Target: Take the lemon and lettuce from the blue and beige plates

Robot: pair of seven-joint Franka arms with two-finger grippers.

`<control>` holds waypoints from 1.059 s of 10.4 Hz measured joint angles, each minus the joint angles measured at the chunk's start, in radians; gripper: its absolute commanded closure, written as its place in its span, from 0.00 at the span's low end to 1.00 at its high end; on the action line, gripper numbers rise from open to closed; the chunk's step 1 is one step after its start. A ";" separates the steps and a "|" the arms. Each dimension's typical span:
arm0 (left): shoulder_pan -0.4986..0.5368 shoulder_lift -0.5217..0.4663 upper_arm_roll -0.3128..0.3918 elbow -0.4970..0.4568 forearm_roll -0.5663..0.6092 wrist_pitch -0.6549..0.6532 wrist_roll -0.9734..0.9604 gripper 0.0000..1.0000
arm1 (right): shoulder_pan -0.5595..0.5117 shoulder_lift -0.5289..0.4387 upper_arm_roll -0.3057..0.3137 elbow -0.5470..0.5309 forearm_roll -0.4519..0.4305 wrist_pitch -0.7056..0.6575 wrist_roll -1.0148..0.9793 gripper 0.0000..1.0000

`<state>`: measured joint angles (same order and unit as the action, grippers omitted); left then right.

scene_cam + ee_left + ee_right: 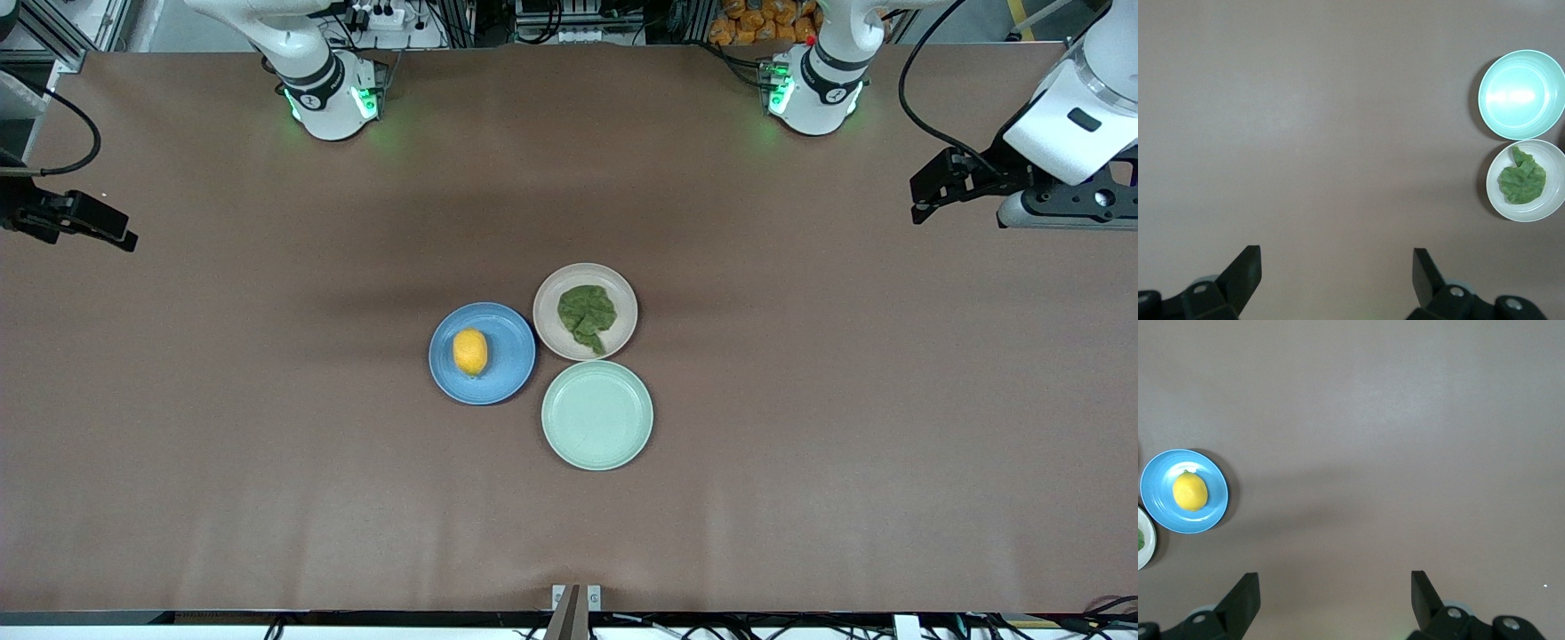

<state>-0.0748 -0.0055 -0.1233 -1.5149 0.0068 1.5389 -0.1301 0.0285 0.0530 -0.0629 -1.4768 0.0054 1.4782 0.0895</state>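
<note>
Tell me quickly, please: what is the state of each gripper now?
Left gripper: open, holding nothing, over bare table at the left arm's end.
Right gripper: open, holding nothing, over bare table at the right arm's end.

Both arms are glossy white with rounded shells, each base ringed by a black band and lit by small green lights. The left gripper [925, 191] is matt black and angular, bolted under a white wrist housing with a dark oval inset and a grey flange with screw holes — a black cable loops to it from above. The right gripper [120, 236] is black too, fed by a curved black cable; its fingers [1245, 600] are wedge-shaped with silver screw heads.
</note>
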 measured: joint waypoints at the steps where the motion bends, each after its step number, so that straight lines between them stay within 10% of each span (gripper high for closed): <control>1: 0.000 0.000 0.000 0.000 0.000 0.000 0.006 0.00 | 0.000 0.000 0.000 0.000 0.000 0.000 0.000 0.00; 11: -0.004 0.045 -0.005 -0.021 -0.023 -0.005 0.020 0.00 | 0.000 0.000 0.007 0.000 0.001 0.000 0.000 0.00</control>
<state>-0.0786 0.0398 -0.1281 -1.5357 -0.0161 1.5335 -0.1099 0.0288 0.0530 -0.0560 -1.4769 0.0069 1.4780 0.0893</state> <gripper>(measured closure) 0.000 0.000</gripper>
